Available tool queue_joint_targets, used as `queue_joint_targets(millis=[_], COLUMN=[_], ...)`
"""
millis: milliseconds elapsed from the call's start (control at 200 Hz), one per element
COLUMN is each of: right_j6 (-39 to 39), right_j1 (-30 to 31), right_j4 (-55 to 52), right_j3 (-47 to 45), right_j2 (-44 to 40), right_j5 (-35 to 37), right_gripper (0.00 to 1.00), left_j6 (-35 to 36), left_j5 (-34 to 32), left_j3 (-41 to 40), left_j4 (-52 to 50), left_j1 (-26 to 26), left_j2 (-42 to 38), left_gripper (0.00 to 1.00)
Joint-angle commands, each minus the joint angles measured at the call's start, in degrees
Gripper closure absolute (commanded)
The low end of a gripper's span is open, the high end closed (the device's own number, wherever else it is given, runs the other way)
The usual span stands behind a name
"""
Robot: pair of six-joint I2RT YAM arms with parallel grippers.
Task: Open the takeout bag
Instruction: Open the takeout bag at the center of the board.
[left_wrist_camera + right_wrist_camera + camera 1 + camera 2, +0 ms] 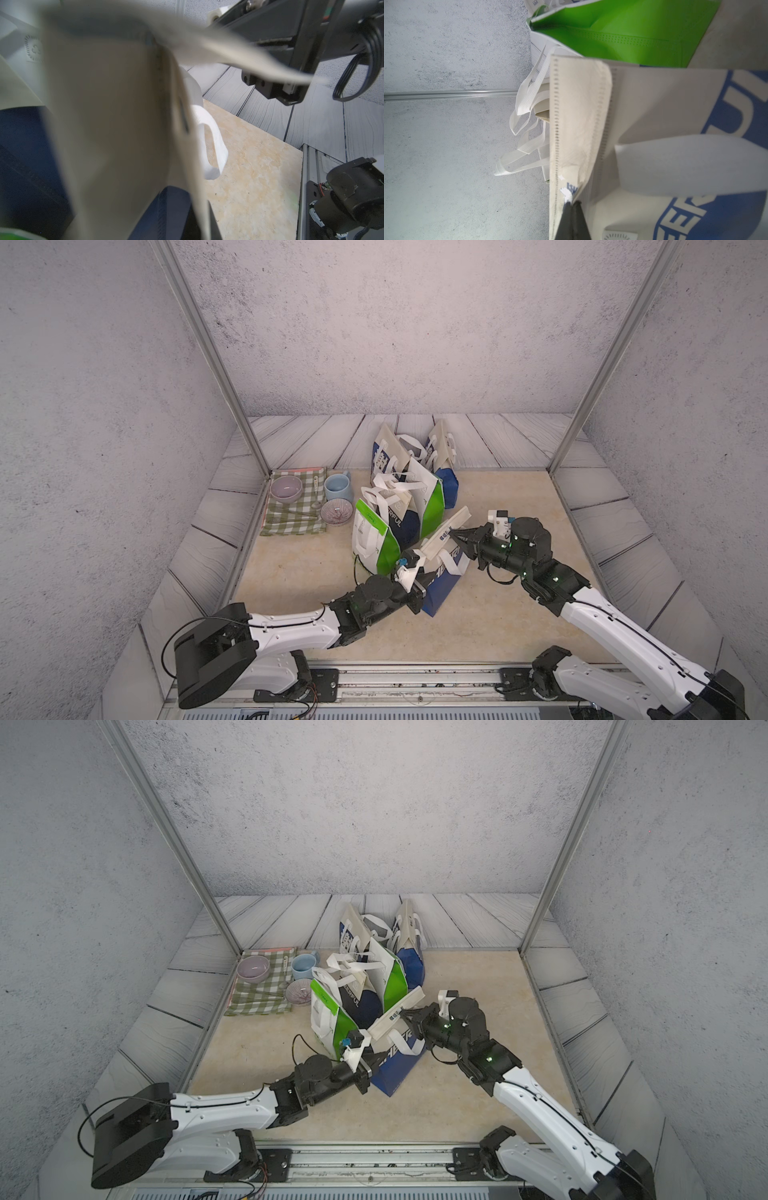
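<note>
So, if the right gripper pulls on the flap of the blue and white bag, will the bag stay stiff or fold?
Probably floppy: the takeout bag has a cream flap that bends and creases where the right gripper pinches it. It is likely light, being thin fabric, so a pull may drag or tip the whole bag rather than open it. Its handle hangs limp.
</note>
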Motion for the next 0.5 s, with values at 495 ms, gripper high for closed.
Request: queue_joint_targets(millis=[495], right_j6=[-3.82], right_j1=[-0.81], right_j4=[3.91], right_j3=[8.26], right_j2=[1.59], right_j5=[-2.21], right_gripper=[1.0], left_j6=[0.6], left_j5=[0.5], left_j3=[-1.13], left_j4=[-1.56], left_j1=[-0.34], left_j2=[-0.3], left_gripper=[1.0])
